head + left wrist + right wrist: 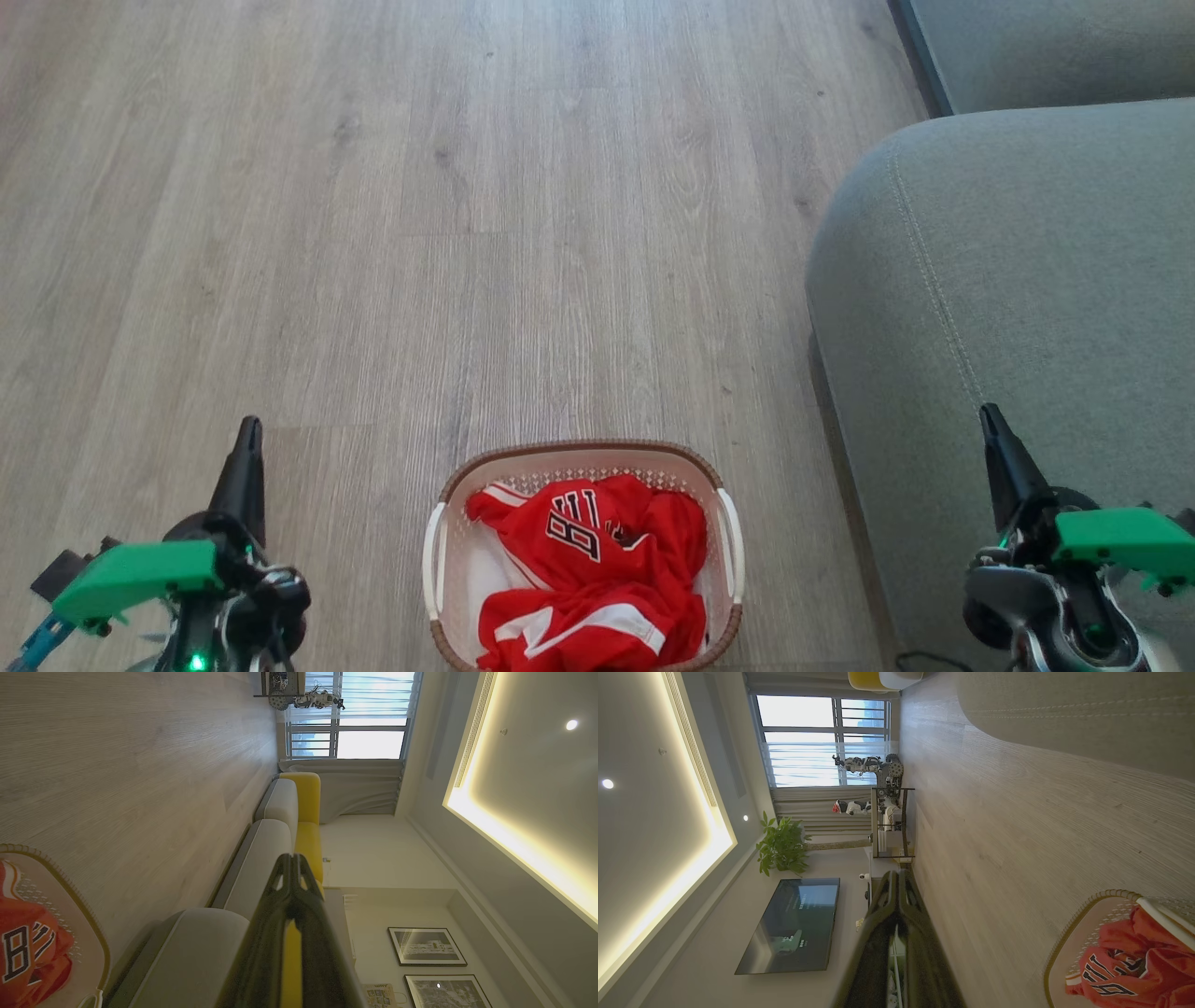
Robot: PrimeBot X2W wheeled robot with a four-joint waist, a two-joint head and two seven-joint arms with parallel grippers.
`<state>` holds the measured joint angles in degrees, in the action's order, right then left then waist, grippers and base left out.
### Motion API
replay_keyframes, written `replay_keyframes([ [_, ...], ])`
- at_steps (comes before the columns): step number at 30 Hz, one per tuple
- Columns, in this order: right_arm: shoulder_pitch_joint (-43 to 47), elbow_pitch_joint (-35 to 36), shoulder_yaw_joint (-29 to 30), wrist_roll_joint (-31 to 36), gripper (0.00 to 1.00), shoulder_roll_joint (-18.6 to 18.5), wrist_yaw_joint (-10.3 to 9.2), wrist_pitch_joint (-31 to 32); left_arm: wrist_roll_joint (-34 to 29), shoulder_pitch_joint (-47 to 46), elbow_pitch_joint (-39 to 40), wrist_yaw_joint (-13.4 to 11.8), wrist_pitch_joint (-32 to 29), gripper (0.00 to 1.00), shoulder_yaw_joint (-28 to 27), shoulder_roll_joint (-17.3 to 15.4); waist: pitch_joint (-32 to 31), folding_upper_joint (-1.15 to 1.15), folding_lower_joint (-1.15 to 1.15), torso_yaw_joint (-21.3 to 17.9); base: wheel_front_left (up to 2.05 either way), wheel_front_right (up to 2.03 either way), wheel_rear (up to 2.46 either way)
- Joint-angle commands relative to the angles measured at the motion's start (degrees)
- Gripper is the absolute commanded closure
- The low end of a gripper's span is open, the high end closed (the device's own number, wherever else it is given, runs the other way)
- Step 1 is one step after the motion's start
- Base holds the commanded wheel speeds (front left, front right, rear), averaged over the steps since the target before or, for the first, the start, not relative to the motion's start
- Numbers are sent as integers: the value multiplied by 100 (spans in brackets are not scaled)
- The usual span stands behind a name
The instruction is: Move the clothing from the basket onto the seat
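Right, opening step: the clothing (588,569) lies heaped in the basket (432,560) on the floor (467,233), beside the seat (1027,280). Left end effector (249,431) and right end effector (988,418) flank it, both pressed together, empty. Next, I reckon, one must spread and dip in.
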<state>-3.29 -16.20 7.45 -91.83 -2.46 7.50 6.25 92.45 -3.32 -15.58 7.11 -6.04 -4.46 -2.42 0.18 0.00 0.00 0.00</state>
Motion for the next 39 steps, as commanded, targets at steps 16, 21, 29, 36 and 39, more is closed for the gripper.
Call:
replay_keyframes([
  [16, -289, 217, -96, -36, 100, -42, -1, 22, -27, -287, 155, 37, -44, 100, -205, -45, 0, 0, 0, 0, 0, 0, 0],
  [21, 135, -279, -44, 2, 0, 40, 0, -11, -4, 135, -255, -6, 17, 0, 25, 28, 0, 0, 0, 0, 0, 0, 0],
  [29, 141, -240, -193, 80, 0, 35, 0, -146, -100, 198, -135, -29, 151, 0, 90, 23, -21, 0, 0, -7, 0, 0, 0],
  [36, 147, -173, -285, 292, 0, 30, 0, -282, -364, 262, 40, -86, 285, 0, 149, 19, -45, 0, 0, -17, 0, 0, 0],
  [39, 152, -126, -305, 425, 0, 28, 0, -333, -530, 283, 137, -125, 335, 0, 171, 17, -57, 0, 0, -19, 0, 0, 0],
])
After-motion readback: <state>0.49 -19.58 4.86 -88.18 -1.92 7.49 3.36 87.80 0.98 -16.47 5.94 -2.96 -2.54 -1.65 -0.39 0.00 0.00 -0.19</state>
